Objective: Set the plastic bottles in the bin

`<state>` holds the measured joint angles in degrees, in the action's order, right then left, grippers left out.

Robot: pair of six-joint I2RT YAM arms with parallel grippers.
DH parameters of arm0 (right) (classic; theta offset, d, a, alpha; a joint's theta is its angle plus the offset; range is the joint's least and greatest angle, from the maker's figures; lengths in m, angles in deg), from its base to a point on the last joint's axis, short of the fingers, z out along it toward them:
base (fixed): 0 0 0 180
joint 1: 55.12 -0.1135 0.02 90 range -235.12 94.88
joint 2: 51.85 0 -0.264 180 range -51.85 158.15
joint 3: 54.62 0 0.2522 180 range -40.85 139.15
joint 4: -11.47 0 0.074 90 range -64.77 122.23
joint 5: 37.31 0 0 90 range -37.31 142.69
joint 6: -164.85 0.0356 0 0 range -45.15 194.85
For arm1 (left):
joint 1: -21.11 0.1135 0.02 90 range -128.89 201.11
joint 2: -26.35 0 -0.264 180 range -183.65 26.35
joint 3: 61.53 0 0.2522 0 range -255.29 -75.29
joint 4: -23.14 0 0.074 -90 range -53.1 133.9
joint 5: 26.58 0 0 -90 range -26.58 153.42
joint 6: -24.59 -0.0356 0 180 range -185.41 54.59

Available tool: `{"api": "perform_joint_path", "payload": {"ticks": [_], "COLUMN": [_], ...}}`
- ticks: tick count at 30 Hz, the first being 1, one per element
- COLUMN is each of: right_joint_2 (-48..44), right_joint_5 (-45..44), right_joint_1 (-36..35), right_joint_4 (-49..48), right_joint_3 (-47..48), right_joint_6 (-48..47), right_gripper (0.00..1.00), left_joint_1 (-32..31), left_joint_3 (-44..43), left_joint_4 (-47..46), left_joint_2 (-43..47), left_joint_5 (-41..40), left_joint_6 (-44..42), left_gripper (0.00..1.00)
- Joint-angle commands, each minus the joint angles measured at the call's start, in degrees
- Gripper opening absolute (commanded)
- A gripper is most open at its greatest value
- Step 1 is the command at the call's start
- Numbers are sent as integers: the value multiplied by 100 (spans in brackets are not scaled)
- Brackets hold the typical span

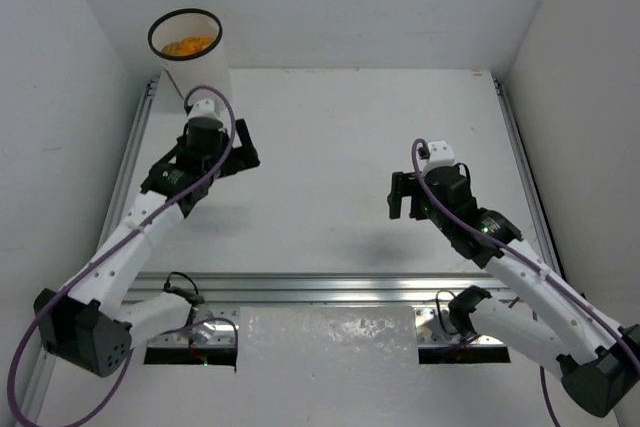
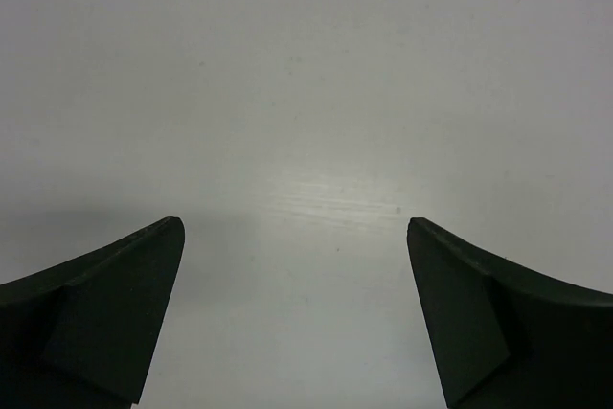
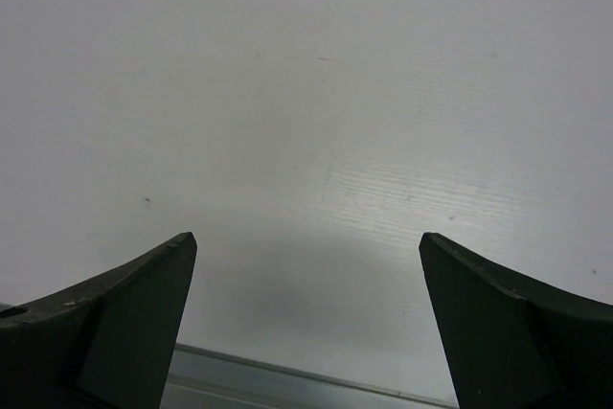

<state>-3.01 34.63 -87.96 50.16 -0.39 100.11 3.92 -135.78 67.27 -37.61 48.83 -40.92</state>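
A wide stretch of table (image 1: 340, 137) lies open between the two arms for passing, while the tall bin (image 1: 200, 72) stands at the far left corner, just beyond the left gripper (image 1: 245, 145).

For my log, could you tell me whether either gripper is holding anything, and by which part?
Nothing is held: the left gripper and the right gripper both show open, empty jaws.

Matt white table (image 1: 330, 147), brushed-metal rails (image 1: 330, 285)
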Motion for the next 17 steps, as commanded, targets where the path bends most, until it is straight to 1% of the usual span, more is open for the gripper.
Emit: {"api": "perform_joint_path", "payload": {"ticks": [1, 4, 5, 6, 8, 16, 17], "right_joint_2": [-260, -612, -839, -963, -1278, -1404, -1395], "right_joint_5": [-347, -487, -496, -453, -409, -689, -707], "right_joint_1": [-12, -21, -21, -12, -21, -12, -21], "right_joint_4": [871, 1259, 1304, 1295, 1216, 1330, 1357], "right_joint_3": [260, 260, 242, 181, 111, 110, 119], "right_joint_6": [85, 84, 120, 76, -55, 14, 58], "right_gripper": [99, 99, 99, 99, 99, 99, 99], "left_joint_1": [-56, -48, -48, -48, -48, 14, 23], "left_joint_3": [212, 677, 1001, 1152, 1372, 1171, 1188], "left_joint_4": [-137, -31, -40, -110, -110, 83, 144], "left_joint_2": [1104, 1754, 1904, 2166, 2387, 2239, 2231], "left_joint_5": [-395, -851, -1157, -1291, -1424, -1670, -1835], "left_joint_6": [-102, -322, -374, -488, -498, -94, 63], "left_gripper": [100, 100, 100, 100, 100, 100, 100]}}
